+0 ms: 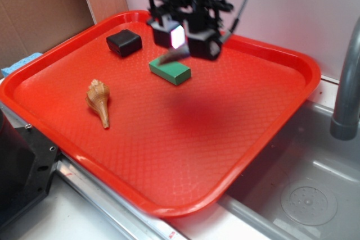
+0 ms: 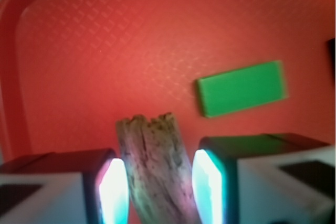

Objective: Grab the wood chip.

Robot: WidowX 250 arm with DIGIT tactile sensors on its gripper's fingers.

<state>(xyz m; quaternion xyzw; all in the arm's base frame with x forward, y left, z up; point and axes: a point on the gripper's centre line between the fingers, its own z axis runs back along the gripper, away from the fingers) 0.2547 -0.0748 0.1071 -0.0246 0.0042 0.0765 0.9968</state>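
The wood chip (image 2: 155, 161), a rough grey-brown splinter with grooved grain, stands between my gripper's (image 2: 160, 187) two lit pads in the wrist view, its jagged end pointing away. In the exterior view the gripper (image 1: 188, 43) hangs over the back of the red tray (image 1: 169, 155), shut on the wood chip (image 1: 171, 56), whose tip sticks out just above the green block (image 1: 170, 71). The chip is off the tray floor.
The green block (image 2: 242, 87) lies flat on the tray, up and to the right of the pads. A black block (image 1: 124, 42) sits at the tray's back left and a tan spiral seashell (image 1: 98, 100) at the left. A metal sink (image 1: 304, 189) and grey faucet (image 1: 346, 82) lie to the right.
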